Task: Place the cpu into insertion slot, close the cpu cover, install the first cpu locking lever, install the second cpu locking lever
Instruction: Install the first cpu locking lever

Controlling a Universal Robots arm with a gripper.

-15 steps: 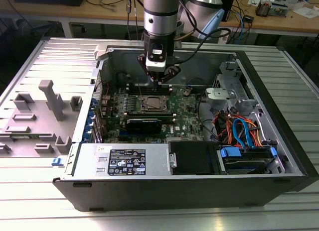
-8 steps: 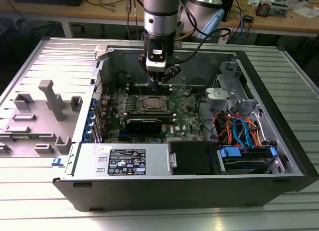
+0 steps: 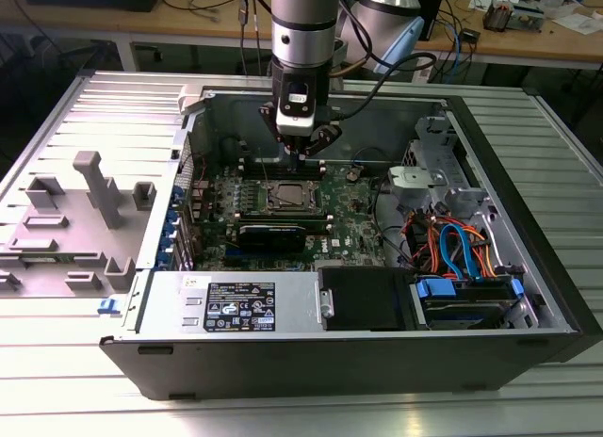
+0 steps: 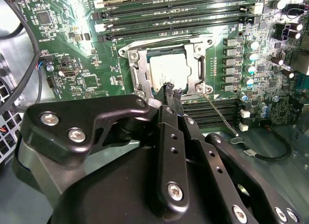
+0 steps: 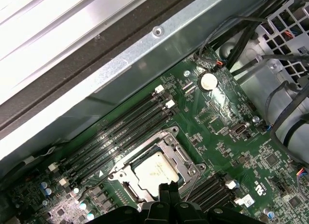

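Note:
The cpu (image 4: 166,69) lies flat in the insertion slot (image 3: 287,197) on the green board, its silver top showing through the cutout of the cpu cover (image 4: 136,72), which lies down over it. In the first wrist view the cpu (image 5: 154,172) sits inside the cover frame (image 5: 182,155). A thin metal locking lever (image 4: 218,114) angles away from one socket corner. My gripper (image 4: 172,91) hangs just above the socket's edge, fingers together and holding nothing. Its tips (image 5: 170,191) are at the socket's rim, and in the exterior view the gripper (image 3: 303,147) is right over the socket.
Long black memory slots (image 4: 178,14) flank the socket on two sides. The open computer case wall (image 5: 145,64) runs close behind the board. A black power-supply box (image 3: 363,296), drive cage (image 3: 433,183) and coloured cables (image 3: 457,244) fill the exterior view's right. A grey fixture (image 3: 89,197) stands outside the case.

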